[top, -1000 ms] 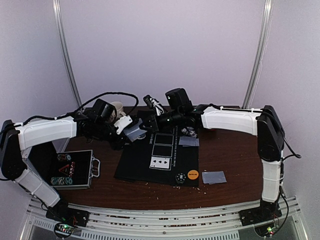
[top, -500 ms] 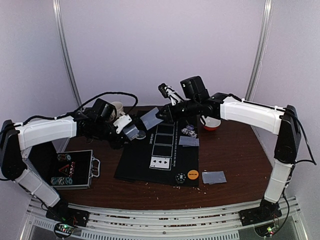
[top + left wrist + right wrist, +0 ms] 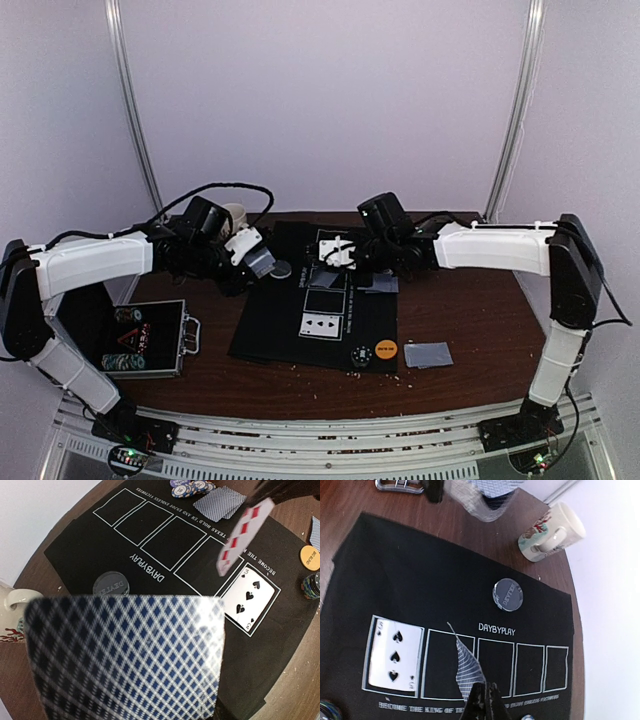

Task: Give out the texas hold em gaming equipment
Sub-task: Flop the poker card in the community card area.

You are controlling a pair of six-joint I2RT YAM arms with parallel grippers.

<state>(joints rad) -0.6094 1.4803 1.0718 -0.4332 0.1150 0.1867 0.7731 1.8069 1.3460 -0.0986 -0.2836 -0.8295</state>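
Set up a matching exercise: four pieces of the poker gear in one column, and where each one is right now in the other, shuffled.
Things:
1. three of spades
2. red-pip card
3. blue-backed cards
4. orange disc

Places:
A. held in the left pincer
B. face up in an end box of the mat
C. lying flat near the mat's corner
D. pinched in the right pincer, above the mat

Pairs: 1-B, 2-D, 3-A, 4-C.
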